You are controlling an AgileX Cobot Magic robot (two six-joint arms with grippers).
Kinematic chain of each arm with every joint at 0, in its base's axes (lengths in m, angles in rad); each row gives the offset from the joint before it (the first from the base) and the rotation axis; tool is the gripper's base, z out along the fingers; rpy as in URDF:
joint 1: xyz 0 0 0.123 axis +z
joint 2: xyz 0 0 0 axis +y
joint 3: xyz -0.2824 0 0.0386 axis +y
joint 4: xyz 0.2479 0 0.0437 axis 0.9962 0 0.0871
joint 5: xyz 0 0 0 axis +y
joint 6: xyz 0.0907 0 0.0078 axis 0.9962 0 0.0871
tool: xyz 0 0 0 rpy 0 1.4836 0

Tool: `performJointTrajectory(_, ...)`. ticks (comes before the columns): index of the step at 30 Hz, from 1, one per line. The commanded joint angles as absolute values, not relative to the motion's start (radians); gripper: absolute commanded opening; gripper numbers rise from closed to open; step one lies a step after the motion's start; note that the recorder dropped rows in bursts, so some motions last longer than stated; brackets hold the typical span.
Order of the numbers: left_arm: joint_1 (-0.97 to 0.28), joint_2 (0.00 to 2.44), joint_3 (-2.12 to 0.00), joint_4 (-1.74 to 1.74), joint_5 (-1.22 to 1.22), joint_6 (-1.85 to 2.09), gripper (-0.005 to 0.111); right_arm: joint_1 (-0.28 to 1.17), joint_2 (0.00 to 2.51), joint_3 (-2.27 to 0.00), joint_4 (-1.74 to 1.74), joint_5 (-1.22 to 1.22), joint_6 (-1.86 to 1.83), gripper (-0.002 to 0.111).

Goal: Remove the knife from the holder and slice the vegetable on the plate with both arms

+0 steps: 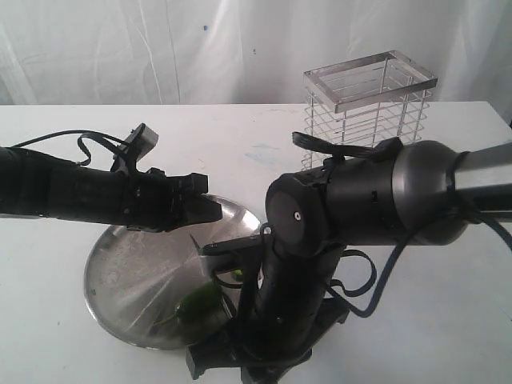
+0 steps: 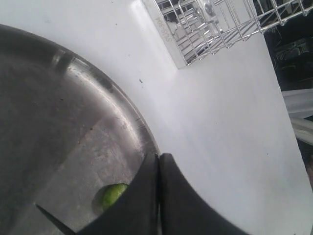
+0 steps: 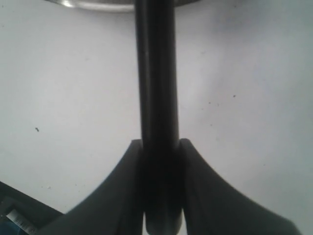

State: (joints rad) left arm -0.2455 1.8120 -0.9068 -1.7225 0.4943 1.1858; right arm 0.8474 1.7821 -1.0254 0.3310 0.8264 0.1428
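The steel plate point(image 1: 120, 264) lies on the white table with the green vegetable point(image 1: 198, 302) near its front rim. My left gripper point(image 1: 212, 210) hovers over the plate's far side, shut and empty. In the left wrist view its closed fingertips point(image 2: 159, 155) sit above the plate point(image 2: 49, 122), beside the vegetable point(image 2: 113, 195). My right gripper point(image 3: 160, 144) is shut on the black knife point(image 3: 156, 73), which points toward the plate rim point(image 3: 107, 5). From the exterior that gripper is mostly hidden behind its own arm point(image 1: 320, 216). The wire holder point(image 1: 368, 104) stands at the back right.
The holder point(image 2: 210, 24) stands on the white table point(image 1: 432, 304) beyond the plate. A white curtain point(image 1: 160, 48) hangs behind the table. A small green bit point(image 1: 238, 274) lies at the plate's right rim, beside the right arm.
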Motion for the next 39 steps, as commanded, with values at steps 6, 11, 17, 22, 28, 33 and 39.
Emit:
performJointTrajectory(6, -0.242, 1.803, -0.909, -1.742, 0.525, 1.193, 0.0, 0.847, 1.82, -1.023, 0.324, 0.847, 0.146, 0.0)
performJointTrajectory(11, -0.242, 1.803, -0.909, -1.729, 0.513, 1.216, 0.0, 0.849, 1.823, -1.023, 0.337, 0.832, 0.139, 0.0)
performJointTrajectory(17, -0.242, 1.803, -0.907, -1.727, 0.498, 1.216, 0.0, 0.849, 1.823, -1.023, 0.345, 0.832, 0.135, 0.0)
performJointTrajectory(22, -0.242, 1.803, -0.907, -1.727, 0.498, 1.216, 0.0, 0.849, 1.823, -1.023, 0.345, 0.832, 0.131, 0.0)
performJointTrajectory(28, -0.242, 1.803, -0.907, -1.727, 0.498, 1.216, 0.0, 0.849, 1.823, -1.023, 0.35, 0.826, 0.108, 0.0)
performJointTrajectory(33, -0.242, 1.803, -0.907, -1.727, 0.486, 1.216, 0.0, 0.849, 1.823, -1.023, 0.351, 0.823, 0.108, 0.0)
performJointTrajectory(39, -0.242, 1.803, -0.907, -1.727, 0.466, 1.216, 0.0, 0.849, 1.823, -1.023, 0.351, 0.821, 0.098, 0.0)
